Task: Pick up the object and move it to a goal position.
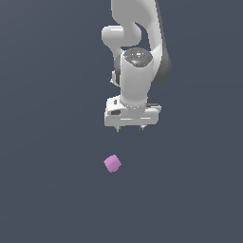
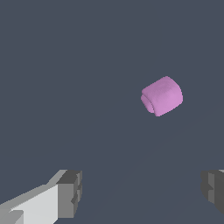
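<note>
Pink-purple and matte, the object [image 1: 112, 163] lies on the flat dark grey-blue surface [image 1: 42, 190], apart from the arm and untouched by anything. In the exterior view it sits below the gripper [image 1: 129, 128] in the picture and a little toward that view's left, with a clear stretch of bare surface between the two. Its outline there reads as a small block turned at an angle, so that a corner faces the camera; it is much smaller than the white hand above it. The white arm [image 1: 137, 47] comes down from the upper edge of the picture, and only the short tips of the fingers show beneath the hand's wide body. In the wrist view the object [image 2: 162, 96] looks rounded at its edges, almost like a short drum, though the render is too soft to settle its true shape. The same view shows the two dark grey fingertips [image 2: 70, 193] set far apart at opposite sides of the picture, with nothing between them: the jaws stand wide and hold nothing
</note>
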Tool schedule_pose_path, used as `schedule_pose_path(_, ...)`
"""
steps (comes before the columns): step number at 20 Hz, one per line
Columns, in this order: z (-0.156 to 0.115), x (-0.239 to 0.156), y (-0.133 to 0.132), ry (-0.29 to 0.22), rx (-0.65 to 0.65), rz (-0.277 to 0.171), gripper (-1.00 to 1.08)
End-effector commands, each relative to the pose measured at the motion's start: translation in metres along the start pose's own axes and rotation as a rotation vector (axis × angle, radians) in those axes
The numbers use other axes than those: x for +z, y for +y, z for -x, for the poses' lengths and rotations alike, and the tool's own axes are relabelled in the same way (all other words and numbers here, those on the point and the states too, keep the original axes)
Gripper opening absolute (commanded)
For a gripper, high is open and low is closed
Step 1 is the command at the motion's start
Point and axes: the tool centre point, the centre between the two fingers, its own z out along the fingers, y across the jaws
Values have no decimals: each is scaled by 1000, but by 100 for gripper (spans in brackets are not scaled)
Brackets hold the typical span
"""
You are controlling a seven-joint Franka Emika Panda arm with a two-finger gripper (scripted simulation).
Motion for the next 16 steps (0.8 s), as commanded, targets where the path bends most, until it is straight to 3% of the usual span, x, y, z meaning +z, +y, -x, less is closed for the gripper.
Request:
schedule_pose_path(1, 0, 0, 0, 0, 0, 0, 100)
schedule_pose_path(9, -4, -15, -30, 6, -43, -8, 100)
schedule_pose_path(16, -4, -15, -30, 6, -43, -8, 100)
